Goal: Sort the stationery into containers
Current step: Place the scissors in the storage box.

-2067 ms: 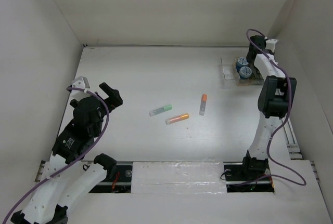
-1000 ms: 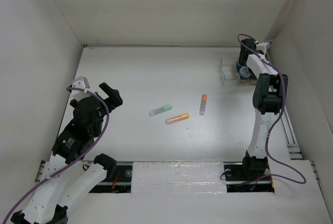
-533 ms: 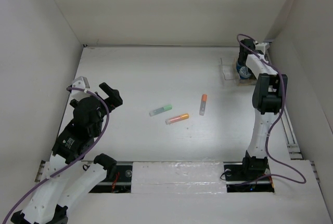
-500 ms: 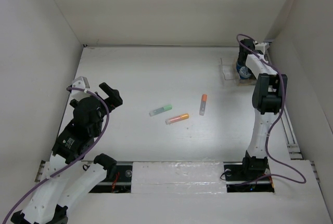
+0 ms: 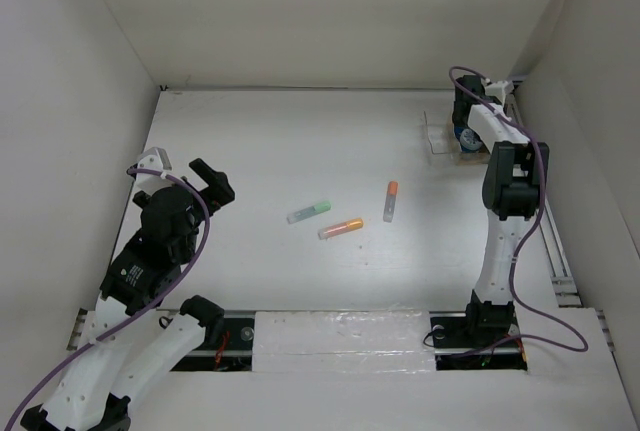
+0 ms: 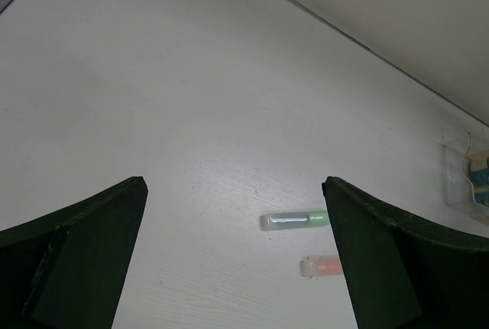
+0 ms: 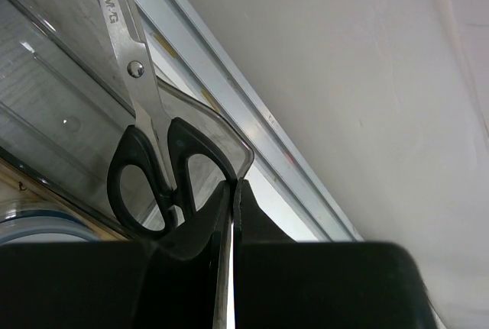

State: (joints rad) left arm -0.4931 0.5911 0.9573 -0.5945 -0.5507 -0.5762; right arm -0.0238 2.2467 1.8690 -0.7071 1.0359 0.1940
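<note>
Scissors (image 7: 145, 119) sit in a clear compartment of the desk organiser (image 5: 438, 137) at the far right corner of the surface. Their black handles lie just beside the right tool (image 7: 231, 191), whose fingers are clenched to a sliver; whether they pinch anything cannot be told. Done well, the withdrawal looks to call for a straight lift clear of the thin wall, so the organiser is not dragged. The right arm reaches stretched out to the far corner. At near left the left tool (image 6: 234, 184) hangs released, facing three marker pens (image 5: 341, 228) mid-surface.
</note>
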